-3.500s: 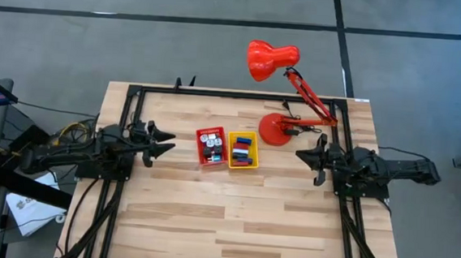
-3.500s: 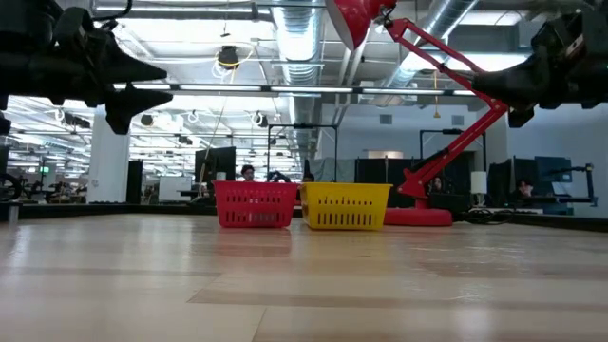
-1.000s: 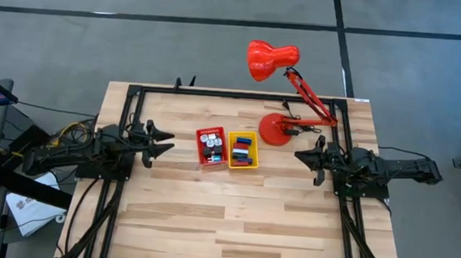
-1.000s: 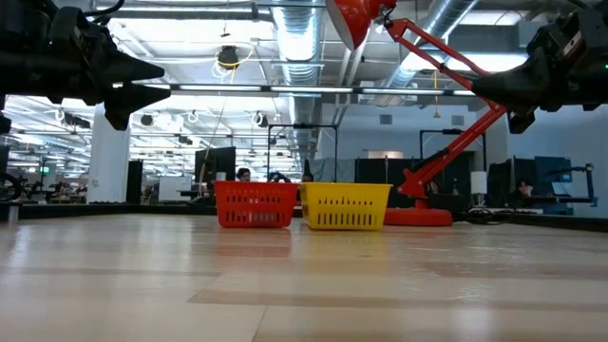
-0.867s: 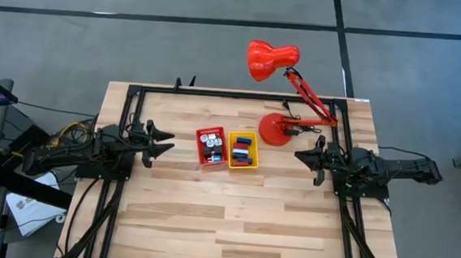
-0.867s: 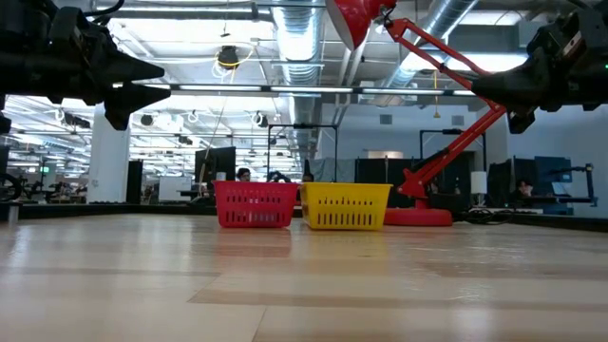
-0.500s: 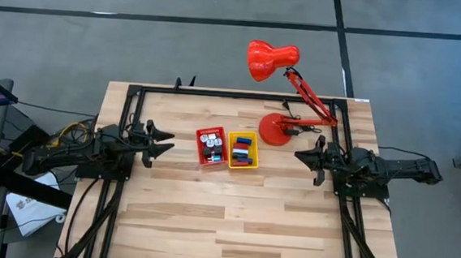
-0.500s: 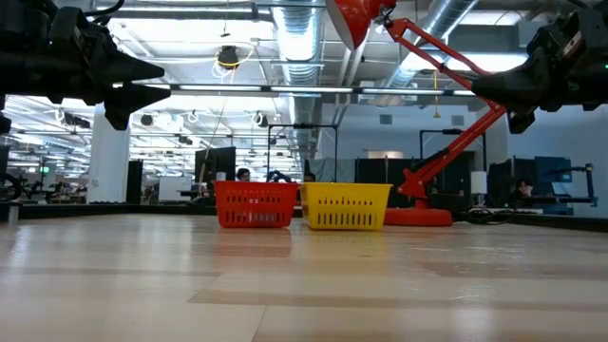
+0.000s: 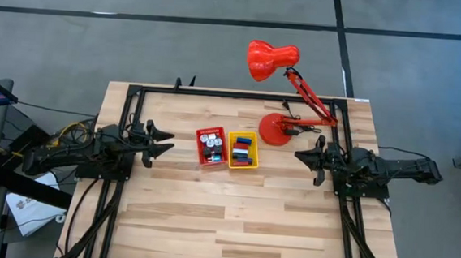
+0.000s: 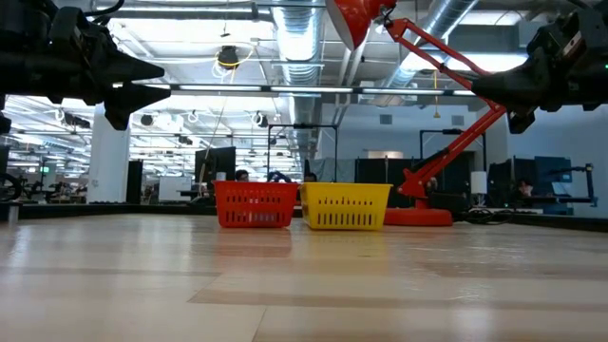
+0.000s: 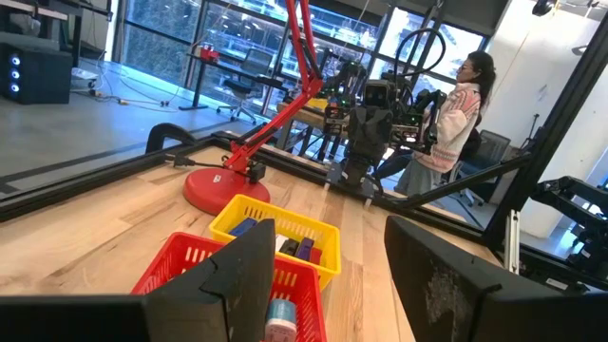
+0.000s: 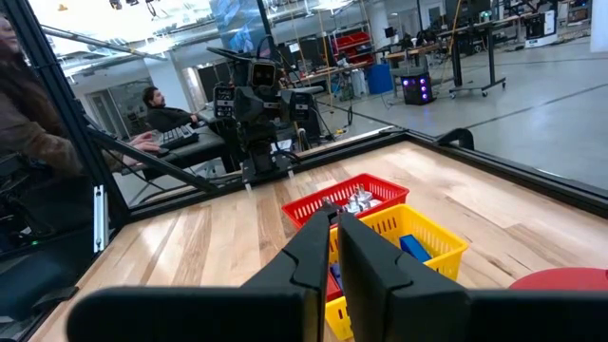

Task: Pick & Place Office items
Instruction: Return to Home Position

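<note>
Entry for you: the left pincer [image 9: 168, 147] is hovering above the table [image 9: 232, 227], well apart from the red bin [image 10: 255, 205], on that bin's left in the high view, with its tips pointing toward the bin. Its fingers are standing apart with nothing between them.

The right pincer [image 9: 298, 156] is hanging on the red bin's other side, past the yellow bin [image 10: 345, 206]. It is also raised off the table and is pointing back toward the red bin. Its fingers are sitting together, gripping nothing.

The items [image 9: 210, 146] are lying inside the two bins. White and black pieces are sitting in the red bin. Blue, red and black pieces are sitting in the yellow bin, which is standing just beside the red bin's right wall.

The lamp [image 9: 272, 60] is resting its round base on the table, back and to the right of the red bin, near the yellow bin's far corner. Its head is reaching out past the table's back edge.

In the left wrist view a person [image 11: 456, 104] is standing beyond the table, far behind the red bin.
</note>
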